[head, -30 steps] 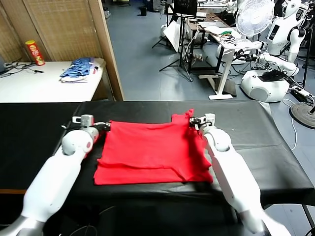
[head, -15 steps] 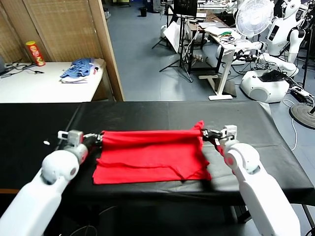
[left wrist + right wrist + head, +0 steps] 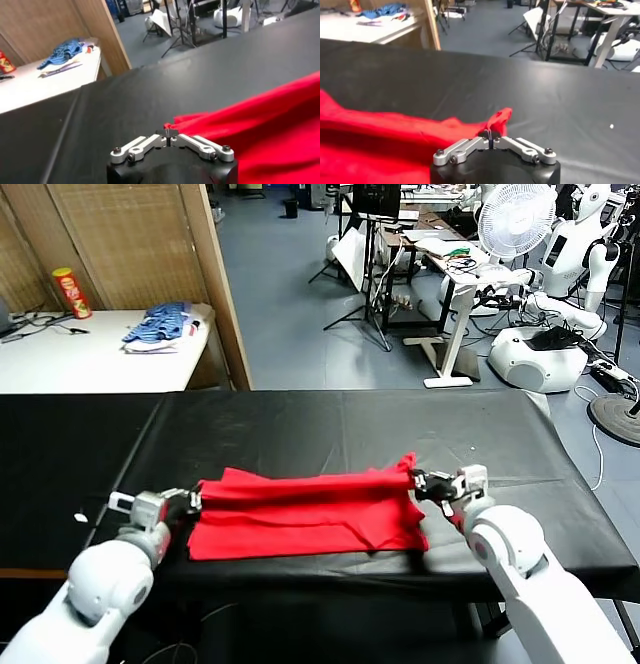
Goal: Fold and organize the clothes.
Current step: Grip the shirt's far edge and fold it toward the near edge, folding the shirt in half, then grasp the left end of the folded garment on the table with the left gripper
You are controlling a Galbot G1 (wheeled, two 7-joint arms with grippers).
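Note:
The clothes, a bright red T-shirt (image 3: 300, 509), lie partly folded on the black table (image 3: 330, 424) near its front edge. My left gripper (image 3: 188, 502) is shut on the shirt's left corner (image 3: 175, 120). At the other end my right gripper (image 3: 418, 480) is shut on the right corner (image 3: 500, 117), which stands up a little from the cloth. Between the two grippers the held edge (image 3: 310, 479) runs as a raised ridge over the lower layer. No print or tag shows.
A white side table (image 3: 90, 359) at the back left holds a blue-and-white fabric pile (image 3: 158, 322) and a red can (image 3: 71, 290). A wooden partition (image 3: 215, 274) stands behind it. Beyond the table are tripods, a fan (image 3: 517, 219) and white robots (image 3: 575, 254).
Both grippers have drawn the shirt's far edge toward the table's front edge, folding the cloth over itself. The red shape is now a narrower band.

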